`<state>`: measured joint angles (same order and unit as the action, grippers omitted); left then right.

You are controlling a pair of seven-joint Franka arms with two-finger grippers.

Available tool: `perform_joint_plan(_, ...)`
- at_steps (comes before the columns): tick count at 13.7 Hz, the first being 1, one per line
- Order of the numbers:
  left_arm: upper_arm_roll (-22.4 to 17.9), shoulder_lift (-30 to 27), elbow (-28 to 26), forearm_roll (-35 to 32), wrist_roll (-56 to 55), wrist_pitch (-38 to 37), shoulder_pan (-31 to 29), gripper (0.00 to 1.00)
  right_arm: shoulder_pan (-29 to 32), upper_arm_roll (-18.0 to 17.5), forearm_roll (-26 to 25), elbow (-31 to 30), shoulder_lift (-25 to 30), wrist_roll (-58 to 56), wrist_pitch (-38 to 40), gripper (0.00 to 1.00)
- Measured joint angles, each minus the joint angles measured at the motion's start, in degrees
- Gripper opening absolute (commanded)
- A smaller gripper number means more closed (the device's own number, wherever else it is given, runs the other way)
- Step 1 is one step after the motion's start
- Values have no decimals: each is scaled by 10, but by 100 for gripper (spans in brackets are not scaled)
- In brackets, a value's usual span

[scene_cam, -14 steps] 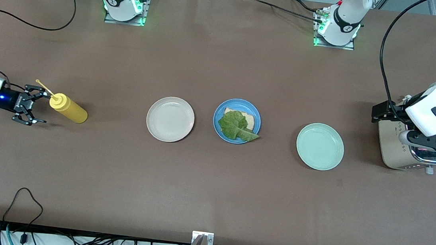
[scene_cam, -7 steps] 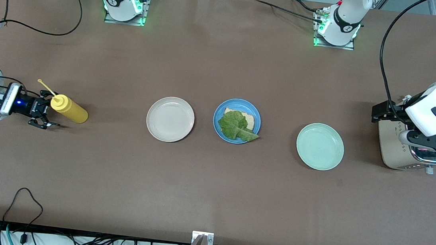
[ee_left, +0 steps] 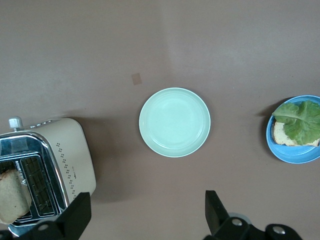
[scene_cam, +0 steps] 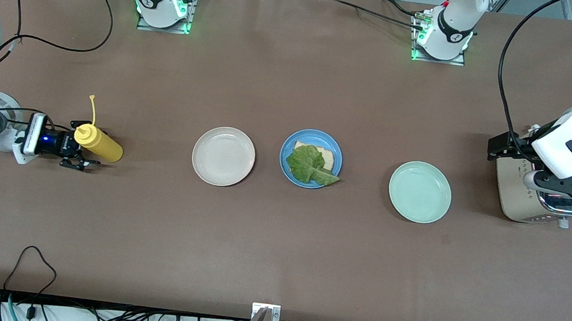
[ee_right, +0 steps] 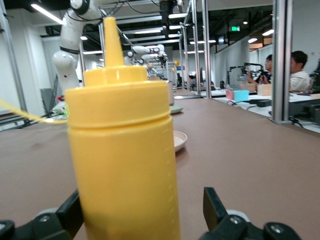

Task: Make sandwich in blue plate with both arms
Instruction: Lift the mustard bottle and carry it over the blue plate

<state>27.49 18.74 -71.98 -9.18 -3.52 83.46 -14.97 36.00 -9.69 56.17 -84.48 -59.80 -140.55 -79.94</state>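
A: Start at the right arm's end. Right gripper point(scene_cam: 79, 145)?
B: Low at the table, fingers spread wide, one on each side of the yellow squeeze bottle's point(scene_cam: 98, 143) body. Bottle stands between them in the right wrist view point(ee_right: 122, 150), no squeeze on it visible, so nothing held.
A: Next along?
B: Cream-white plate point(scene_cam: 223, 156), bare. Then the blue plate point(scene_cam: 311, 158) mid-table, between the cream plate and the mint-green plate point(scene_cam: 420, 192).
A: What's on the blue one?
B: One bread slice point(scene_cam: 324, 155) with a crinkled lettuce leaf point(scene_cam: 309, 165) on top, leaf tip hanging over the rim on the side nearer the front camera. No top slice on it. Well apart from both grippers.
A: Left gripper point(ee_left: 145, 212)?
B: Up in the air over the toaster point(scene_cam: 522, 191) at the left arm's end, fingers wide apart, empty. Its wrist view shows the mint plate point(ee_left: 174, 122) and the blue plate point(ee_left: 295, 150) at the frame edge.
A: Anything in the toaster?
B: A bread slice point(ee_left: 12, 195) sticking out of a slot point(ee_left: 37, 187).
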Motion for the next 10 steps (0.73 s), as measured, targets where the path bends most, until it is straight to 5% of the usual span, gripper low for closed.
perform_joint_plan(2,0,0,0,0,0,0,0,100,-5,0,0,0,-4,0,9,90)
perform_joint_plan(3,0,0,0,0,0,0,0,100,-6,0,0,0,-6,0,11,64)
perform_joint_plan(5,0,0,0,0,0,0,0,100,-7,0,0,1,-6,0,13,29)
perform_joint_plan(10,0,0,0,0,-1,0,0,100,-53,-3,0,24,14,4,10,27)
